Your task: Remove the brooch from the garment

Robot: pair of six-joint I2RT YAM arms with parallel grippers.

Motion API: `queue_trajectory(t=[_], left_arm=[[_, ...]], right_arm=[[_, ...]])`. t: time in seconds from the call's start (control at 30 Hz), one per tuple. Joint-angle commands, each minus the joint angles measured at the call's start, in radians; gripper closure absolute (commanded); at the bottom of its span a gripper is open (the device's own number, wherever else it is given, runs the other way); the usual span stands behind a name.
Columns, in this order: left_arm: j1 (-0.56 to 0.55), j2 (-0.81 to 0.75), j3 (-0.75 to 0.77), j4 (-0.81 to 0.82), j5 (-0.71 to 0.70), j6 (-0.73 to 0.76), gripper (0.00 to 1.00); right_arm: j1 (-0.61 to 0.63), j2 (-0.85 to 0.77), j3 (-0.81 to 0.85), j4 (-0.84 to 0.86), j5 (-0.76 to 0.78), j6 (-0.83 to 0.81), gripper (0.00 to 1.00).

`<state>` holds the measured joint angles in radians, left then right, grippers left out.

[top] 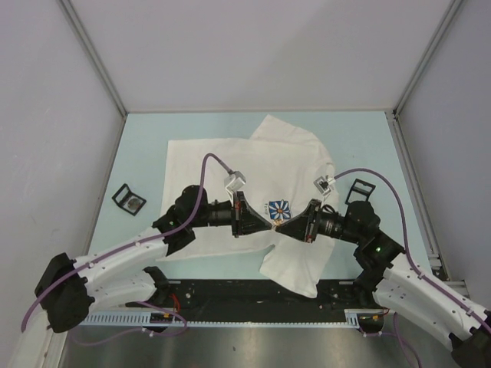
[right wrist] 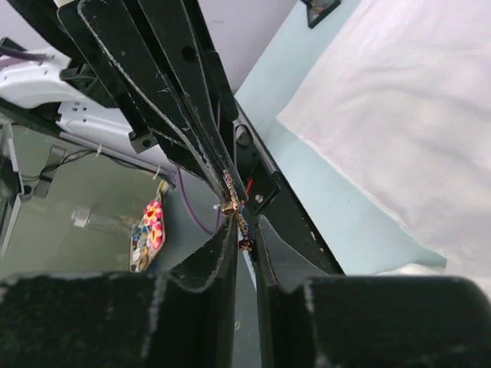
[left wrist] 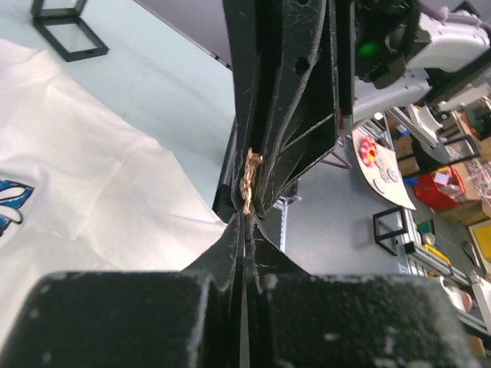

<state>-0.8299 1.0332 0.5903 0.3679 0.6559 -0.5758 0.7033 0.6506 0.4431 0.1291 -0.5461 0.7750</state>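
Arms are folded inward, fingertips met above the garment (top: 245, 165).
The left gripper (top: 257, 218) is pressed together; the right gripper (top: 284, 224) is pinched on the brooch (left wrist: 249, 184) at its tips; its shape is largely hidden.

top: high and behind, looking down on table (top: 138, 153) | wrists: very close, facing each other | both share: brooch (left wrist: 251, 180)
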Motion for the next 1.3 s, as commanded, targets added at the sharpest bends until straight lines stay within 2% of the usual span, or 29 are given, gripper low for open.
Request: queue_trajectory(t=[0.0,0.1,0.27,0.37,0.4,0.47,0.5,0.6,0.73,0.83,1.07,1.27], left_arm=[[0.003,-0.045,0.02,-0.035,-0.065,0.008,1.0],[0.005,-0.032,0.016,-0.04,-0.075,0.008,1.0],[0.005,-0.015,0.025,-0.038,-0.065,0.002,1.0],[0.005,-0.01,0.046,-0.101,-0.114,0.005,1.0],[0.006,-0.002,0.054,-0.162,-0.169,0.004,1.0],[0.006,0.014,0.086,-0.242,-0.241,0.007,0.96],[0.006,0.036,0.095,-0.327,-0.324,0.004,0.9],[0.012,0.077,0.083,-0.357,-0.384,-0.024,0.81],[0.015,0.148,-0.013,-0.203,-0.305,-0.085,0.84],[0.014,0.241,-0.017,-0.11,-0.225,-0.117,0.88],[-0.003,0.434,-0.035,0.184,-0.092,-0.229,0.83],[-0.047,0.606,0.026,0.31,-0.038,-0.282,0.82]], right_arm=[[-0.013,-0.043,-0.009,-0.15,0.114,-0.019,0.78],[-0.013,-0.063,-0.015,-0.193,0.084,-0.029,0.71],[-0.013,-0.104,-0.015,-0.226,0.08,-0.042,0.75],[-0.013,-0.108,-0.015,-0.241,0.113,-0.058,0.77],[-0.011,-0.103,-0.015,-0.262,0.13,-0.066,0.77],[-0.011,-0.068,-0.015,-0.285,0.182,-0.085,0.75],[-0.007,-0.046,-0.015,-0.305,0.193,-0.091,0.73],[0.008,0.036,-0.012,-0.33,0.228,-0.131,0.67],[0.009,0.086,0.012,-0.404,0.436,-0.144,0.63],[-0.008,0.177,0.042,-0.451,0.512,-0.148,0.61],[-0.057,0.342,0.04,-0.439,0.517,-0.157,0.58],[-0.119,0.398,0.002,-0.36,0.419,-0.177,0.62]])
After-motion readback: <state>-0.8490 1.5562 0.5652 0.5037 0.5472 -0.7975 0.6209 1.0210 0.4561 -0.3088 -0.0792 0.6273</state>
